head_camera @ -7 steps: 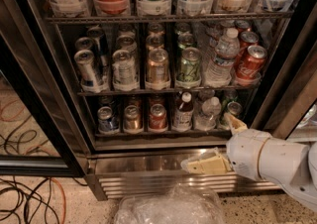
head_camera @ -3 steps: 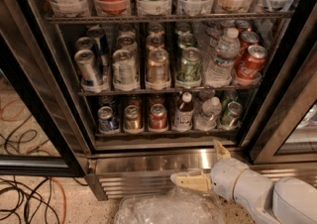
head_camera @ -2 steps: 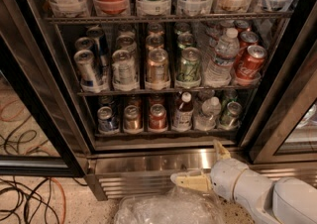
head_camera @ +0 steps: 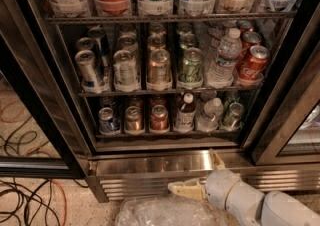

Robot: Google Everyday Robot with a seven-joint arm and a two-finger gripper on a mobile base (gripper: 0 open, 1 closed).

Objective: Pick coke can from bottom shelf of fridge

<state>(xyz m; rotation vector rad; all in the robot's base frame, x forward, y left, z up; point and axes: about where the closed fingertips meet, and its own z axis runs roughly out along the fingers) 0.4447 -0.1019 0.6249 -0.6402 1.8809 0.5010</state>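
Observation:
The coke can [head_camera: 159,118] is a small red can with a silver top. It stands upright at the front of the bottom shelf [head_camera: 165,134] of the fridge [head_camera: 278,116], between a brownish-gold can [head_camera: 134,119] on its left and a small dark bottle [head_camera: 185,112] on its right. A blue-and-silver can [head_camera: 108,120] stands farther left. My gripper [head_camera: 201,175] is open and empty. It hangs below and to the right of the coke can, in front of the stainless-steel base [head_camera: 150,165]. One finger [head_camera: 184,188] points left, the other [head_camera: 217,160] points up.
A water bottle [head_camera: 210,115] and a green can [head_camera: 232,115] stand on the right of the bottom shelf. Taller racks above hold larger cans and bottles. A crumpled clear plastic bag [head_camera: 167,212] lies on the floor under the gripper. Cables [head_camera: 25,202] lie at the left.
My gripper has dropped down and to the left, from beside the right end of the bottom shelf to in front of the steel base. It has kept moving down and to the left over the last second.

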